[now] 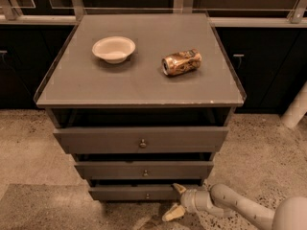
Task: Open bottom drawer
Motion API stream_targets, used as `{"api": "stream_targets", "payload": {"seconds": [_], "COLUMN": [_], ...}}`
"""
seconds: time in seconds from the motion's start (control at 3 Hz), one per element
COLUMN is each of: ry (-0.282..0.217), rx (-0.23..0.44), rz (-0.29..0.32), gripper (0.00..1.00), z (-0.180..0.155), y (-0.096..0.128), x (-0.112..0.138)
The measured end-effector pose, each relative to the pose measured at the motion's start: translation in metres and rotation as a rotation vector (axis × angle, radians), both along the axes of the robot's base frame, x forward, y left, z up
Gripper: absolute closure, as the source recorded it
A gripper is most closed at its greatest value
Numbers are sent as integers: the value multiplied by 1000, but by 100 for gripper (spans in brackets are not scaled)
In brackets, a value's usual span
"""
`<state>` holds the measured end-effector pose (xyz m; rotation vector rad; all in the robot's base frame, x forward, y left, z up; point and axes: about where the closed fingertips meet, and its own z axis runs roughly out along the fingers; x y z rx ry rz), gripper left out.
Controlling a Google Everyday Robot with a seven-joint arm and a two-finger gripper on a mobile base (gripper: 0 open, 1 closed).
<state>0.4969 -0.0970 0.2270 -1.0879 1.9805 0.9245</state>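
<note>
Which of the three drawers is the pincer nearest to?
The bottom drawer, the shortest front with the tiny knob. The open pincer hangs at its right-hand end, below the middle drawer and top drawer.

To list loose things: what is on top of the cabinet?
On the cabinet top: a white bowl and a crushed can, apart. Drawer insides are hidden. The gripper, open, is by the bottom drawer's right end.
</note>
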Motion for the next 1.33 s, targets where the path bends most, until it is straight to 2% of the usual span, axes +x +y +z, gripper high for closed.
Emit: {"api": "stream_targets", "payload": {"seconds": [0.33, 0.67, 1.33], "ry": [-79, -181, -197], "rx": [-9, -40, -46], "rz": [-52, -146, -161], "gripper": [0, 0, 0], "z": [11, 27, 26], "y": [-11, -34, -38], "x": [15, 41, 40]}}
